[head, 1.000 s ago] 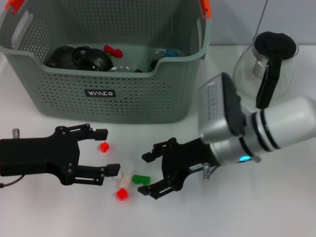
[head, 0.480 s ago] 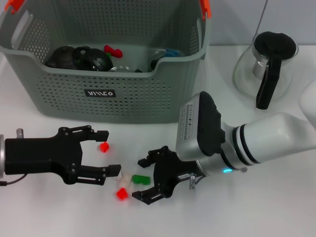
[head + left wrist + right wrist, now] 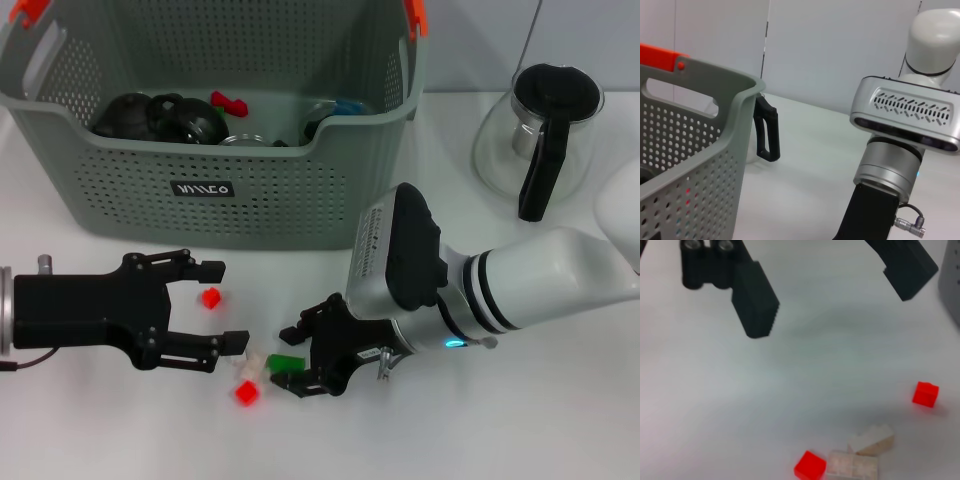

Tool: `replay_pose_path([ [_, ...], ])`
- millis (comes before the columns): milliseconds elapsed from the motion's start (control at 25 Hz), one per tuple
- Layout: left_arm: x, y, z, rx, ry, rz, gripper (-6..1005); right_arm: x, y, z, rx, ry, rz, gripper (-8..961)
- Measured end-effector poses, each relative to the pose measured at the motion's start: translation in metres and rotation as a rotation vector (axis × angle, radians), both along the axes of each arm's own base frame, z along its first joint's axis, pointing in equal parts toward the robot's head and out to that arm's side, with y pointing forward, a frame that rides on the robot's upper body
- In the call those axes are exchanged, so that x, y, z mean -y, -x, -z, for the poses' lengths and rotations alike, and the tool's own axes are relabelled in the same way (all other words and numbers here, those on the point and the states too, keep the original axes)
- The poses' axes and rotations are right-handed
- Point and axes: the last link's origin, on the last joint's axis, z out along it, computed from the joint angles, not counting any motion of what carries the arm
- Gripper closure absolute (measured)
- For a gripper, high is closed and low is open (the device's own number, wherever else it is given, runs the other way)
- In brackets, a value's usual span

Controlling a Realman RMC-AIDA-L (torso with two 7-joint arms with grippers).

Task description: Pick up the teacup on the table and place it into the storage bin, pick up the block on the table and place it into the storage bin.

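Observation:
The storage bin (image 3: 215, 215) stands at the back left, its wall (image 3: 685, 170) also in the left wrist view. Small blocks lie in front of it: a red block (image 3: 210, 298), a green block (image 3: 285, 364), a second red block (image 3: 245, 393) and pale blocks (image 3: 247, 364). My right gripper (image 3: 298, 357) is open, low over the table, its fingers on either side of the green block. My left gripper (image 3: 217, 306) is open well above the table. No teacup shows on the table.
A glass carafe (image 3: 545, 130) with a black handle (image 3: 766, 130) stands at the back right. Dark rounded items (image 3: 160, 118) and a red piece (image 3: 228, 101) lie inside the bin. My right arm's silver wrist (image 3: 905, 120) fills the space to the right of the blocks.
My right gripper has moved left and down onto the green block, its fingers now a little closer together. The left gripper has barely shifted.

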Motion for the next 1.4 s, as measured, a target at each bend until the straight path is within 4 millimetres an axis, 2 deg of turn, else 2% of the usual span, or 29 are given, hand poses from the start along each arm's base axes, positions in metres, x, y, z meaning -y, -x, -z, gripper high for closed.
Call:
replay_pose_path([
  [80,0.0,0.0,0.0,0.0,0.0,0.0,86,-0.001,0.0,0.0,0.005,-0.008,0.0,276],
  [480,0.0,0.0,0.0,0.003,0.002,-0.012,88,-0.002,0.003,-0.002,0.008,0.008,-0.014,726],
  [800,0.001,0.001,-0.001,0.002,0.0,-0.018,89,-0.004,0.002,-0.01,-0.021,-0.003,0.002,791],
  [960,0.003,0.006,-0.004,0.007,-0.017,-0.04,89,-0.009,-0.002,-0.022,-0.046,-0.002,0.033,799],
  [1200,0.005,0.019,-0.015,0.008,-0.069,-0.095,90,-0.019,-0.007,-0.06,-0.154,0.001,0.095,799],
  [1400,0.011,0.029,-0.017,-0.028,-0.068,-0.128,91,-0.018,0.013,-0.109,-0.354,0.083,0.119,799],
])
